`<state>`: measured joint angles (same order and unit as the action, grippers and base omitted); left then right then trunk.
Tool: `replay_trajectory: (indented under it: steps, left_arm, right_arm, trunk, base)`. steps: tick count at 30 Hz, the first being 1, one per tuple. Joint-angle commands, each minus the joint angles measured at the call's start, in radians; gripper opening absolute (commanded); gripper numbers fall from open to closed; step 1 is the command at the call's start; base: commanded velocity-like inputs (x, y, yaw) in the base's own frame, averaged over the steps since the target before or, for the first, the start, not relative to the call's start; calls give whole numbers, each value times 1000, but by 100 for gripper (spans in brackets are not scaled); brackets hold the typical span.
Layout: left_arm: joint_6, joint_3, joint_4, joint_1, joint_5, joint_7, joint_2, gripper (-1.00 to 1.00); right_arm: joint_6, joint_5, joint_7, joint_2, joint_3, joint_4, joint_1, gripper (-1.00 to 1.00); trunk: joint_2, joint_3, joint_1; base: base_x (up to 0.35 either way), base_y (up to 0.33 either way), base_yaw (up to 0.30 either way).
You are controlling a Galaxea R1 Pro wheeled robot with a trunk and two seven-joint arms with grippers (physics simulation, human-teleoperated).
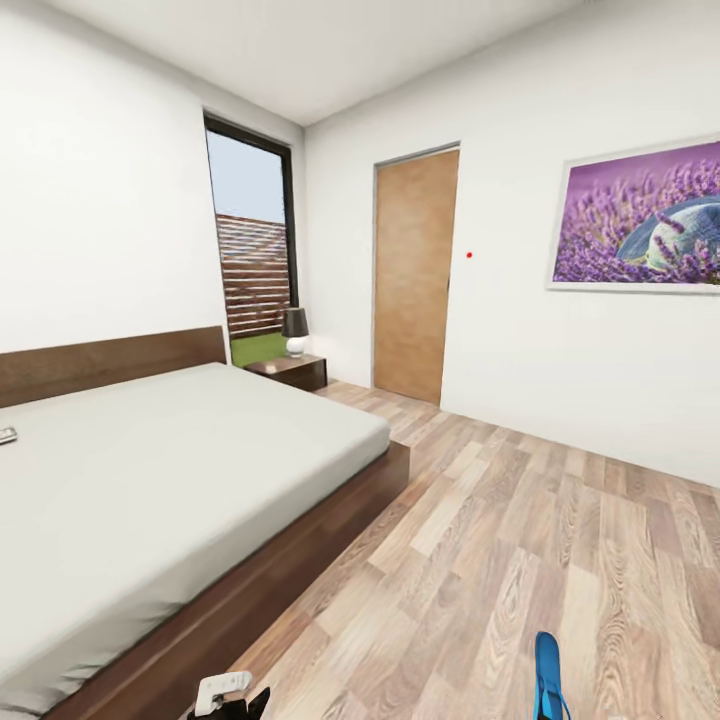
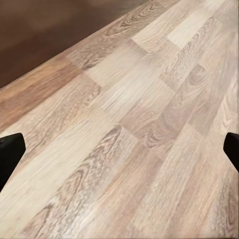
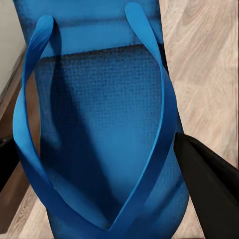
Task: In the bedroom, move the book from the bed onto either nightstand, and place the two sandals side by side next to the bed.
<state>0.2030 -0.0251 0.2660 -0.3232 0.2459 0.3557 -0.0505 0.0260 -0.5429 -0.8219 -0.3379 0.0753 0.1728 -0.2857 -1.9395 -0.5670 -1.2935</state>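
Head view: a blue sandal stands at the bottom edge over the floor, near the bed; the left end effector sits beside the frame. A small object on the mattress's far left may be the book.

Left wrist view: fingers are spread apart over bare planks.

Right wrist view: the sandal lies against the right end effector's finger, apparently clamped. I would lower it flat beside the bed, leaving room for its mate.

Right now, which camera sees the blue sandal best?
The right wrist view: the sandal is close up, straps and sole clear, a black claw finger beside it. The head view catches just part of it at the bottom edge.
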Motion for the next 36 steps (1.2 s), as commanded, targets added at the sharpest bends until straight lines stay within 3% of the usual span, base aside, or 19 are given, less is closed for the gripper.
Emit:
replay_trajectory:
  steps: [1,36]
  left_arm:
    - [1,-2,-1,0,5,6,0,100]
    - [1,-2,-2,0,6,6,9,100]
  right_arm:
    - [3,3,-6,0,9,-1,-1,-100]
    - [3,3,-6,0,9,-1,-1,-100]
  trunk:
    - [-1,-1,0]
    - [-1,14,0]
  base:
    - [0,0,-300]
    - [0,0,-300]
